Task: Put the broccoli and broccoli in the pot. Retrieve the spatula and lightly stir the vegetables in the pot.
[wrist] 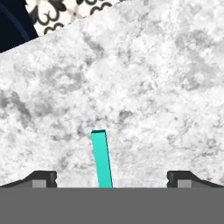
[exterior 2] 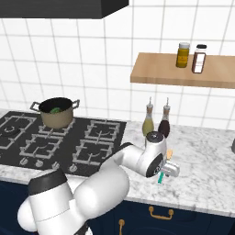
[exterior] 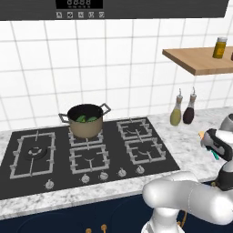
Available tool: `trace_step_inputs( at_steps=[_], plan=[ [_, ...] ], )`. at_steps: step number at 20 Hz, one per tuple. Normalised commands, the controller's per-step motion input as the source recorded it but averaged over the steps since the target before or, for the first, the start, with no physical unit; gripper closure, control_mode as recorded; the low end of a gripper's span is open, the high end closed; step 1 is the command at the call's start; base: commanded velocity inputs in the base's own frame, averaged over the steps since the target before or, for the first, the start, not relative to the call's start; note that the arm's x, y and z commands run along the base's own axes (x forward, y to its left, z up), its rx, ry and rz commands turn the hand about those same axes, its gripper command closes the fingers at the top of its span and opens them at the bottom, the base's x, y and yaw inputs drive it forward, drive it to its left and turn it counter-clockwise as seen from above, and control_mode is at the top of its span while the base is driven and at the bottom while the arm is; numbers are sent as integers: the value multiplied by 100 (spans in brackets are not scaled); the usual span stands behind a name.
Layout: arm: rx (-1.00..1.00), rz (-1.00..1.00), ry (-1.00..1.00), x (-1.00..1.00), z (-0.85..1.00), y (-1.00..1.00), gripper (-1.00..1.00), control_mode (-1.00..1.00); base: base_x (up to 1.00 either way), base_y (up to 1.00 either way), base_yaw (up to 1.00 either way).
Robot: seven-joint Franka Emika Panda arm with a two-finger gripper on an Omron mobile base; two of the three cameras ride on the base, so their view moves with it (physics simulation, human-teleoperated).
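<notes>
- Left base view: the pot [exterior: 85, 121] stands on the back burner of the stove [exterior: 27, 179], and green broccoli [exterior: 86, 119] lies inside it, so I judge the first part of the task as done. At the right edge the hand is low over the marble counter [exterior: 186, 152], near two bottles [exterior: 182, 111]. A bit of the spatula [exterior: 214, 154] shows beside it.
- Right base view: the arm reaches to the right, away from the stove. The gripper [exterior 2: 168, 173] points down at the counter, and the spatula lies under it: the orange blade above the hand, the teal handle below. The step in hand is fetching the spatula.
- Hand view: the jaws are spread wide and hold nothing. The teal handle lies flat on the counter, between the two fingertips [wrist: 43, 178]. The next move calls for lowering straight down until the fingertips are on both sides of the handle, then closing on it.
</notes>
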Motion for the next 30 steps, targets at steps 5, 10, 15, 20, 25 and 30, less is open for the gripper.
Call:
trace_step_inputs(
  at_steps=[5, 10, 15, 20, 25, 30],
  plan=[
    [-12, 23, 17, 39, -31, -3, -100, -100, 0, 0, 0],
    [-5, 18, 0, 1, -11, -28, -100, -100, 0, 0, 0],
    [0, 17, 1, 0, -38, -23, -100, -100, 0, 0, 0],
    [0, 3, 10, 11, -29, 10, -100, -100, 0, 0, 0],
    [0, 1, 10, 4, -45, 16, 100, -100, 0, 0, 0],
    [1, 0, 1, -4, -28, 3, 100, -100, 0, 0, 0]
  ],
)
